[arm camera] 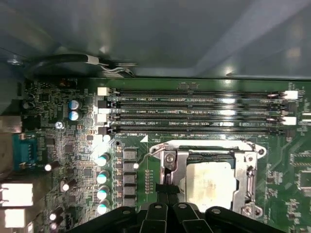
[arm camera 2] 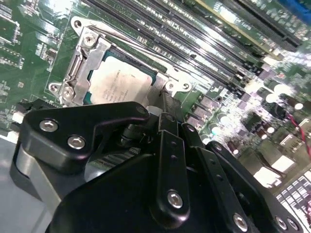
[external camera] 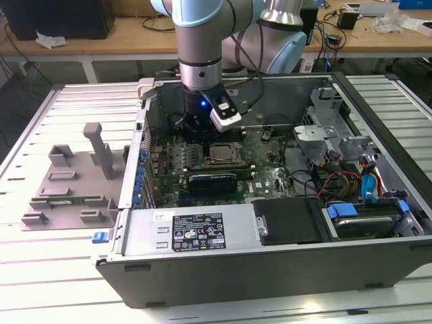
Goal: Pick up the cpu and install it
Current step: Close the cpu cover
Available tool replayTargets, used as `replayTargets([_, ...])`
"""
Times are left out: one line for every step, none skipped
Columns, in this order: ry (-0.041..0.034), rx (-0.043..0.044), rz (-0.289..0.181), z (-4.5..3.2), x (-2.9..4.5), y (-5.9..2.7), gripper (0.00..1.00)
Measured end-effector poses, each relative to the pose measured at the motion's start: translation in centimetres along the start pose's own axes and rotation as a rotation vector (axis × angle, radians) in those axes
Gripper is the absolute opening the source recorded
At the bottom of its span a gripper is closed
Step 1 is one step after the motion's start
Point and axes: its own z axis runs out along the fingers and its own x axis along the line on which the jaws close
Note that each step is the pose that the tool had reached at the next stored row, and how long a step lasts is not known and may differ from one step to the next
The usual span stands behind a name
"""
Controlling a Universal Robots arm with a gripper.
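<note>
On the slatted table (external camera: 40,270) an open computer case (external camera: 270,270) lies on its side and takes up most of the surface. A grey plastic fixture (external camera: 74,185) sits beside it, toward the table's edge at the exterior view's left. A green motherboard (external camera: 266,169) covers the floor of the case, with long memory slots (arm camera: 194,111) running in parallel rows across it. The arm (external camera: 199,40) comes straight down over the board, near the case's far wall. Its gripper (arm camera: 164,188) has the fingers drawn together, tips down at one edge of the socket's metal frame (arm camera: 167,162); whether they touch the frame I cannot tell. The cpu (arm camera: 209,179) is seated flat in that socket, pale silver top up, with the frame around it. It lies just beside the fingertips, not between them.
</note>
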Motion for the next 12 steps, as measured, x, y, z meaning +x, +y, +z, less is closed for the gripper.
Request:
replayTargets([0.0,0.0001,0.0,-0.33,-0.01,-0.02,0.11])
replayTargets([-0.0001,0.0,0.0,-0.8,-0.02,-0.04,0.11])
replayTargets([0.0,0.0001,0.0,-1.32,-0.04,-0.08,0.11])
replayTargets([0.0001,0.0002,0.0,-1.58,-0.04,-0.09,0.11])
replayTargets([0.0001,0.0002,0.0,-1.81,-0.05,-0.11,0.11])
replayTargets([0.0,0.0,0.0,-1.83,-0.14,-0.11,0.11])
replayTargets([0.0001,0.0002,0.0,-1.82,-0.58,-0.12,0.11])
replayTargets([0.0004,0.0002,0.0,-1.81,-1.06,-0.12,0.11])
replayTargets([0.0007,0.0001,0.0,-1.8,-1.42,-0.13,0.11])
replayTargets([0.0012,0.0,0.0,-1.78,-2.02,-0.14,0.11])
replayTargets([0.0015,0.0,0.0,-1.77,-2.49,-0.14,0.11])
replayTargets([0.0018,0.0,0.0,-1.76,-2.71,-0.15,0.11])
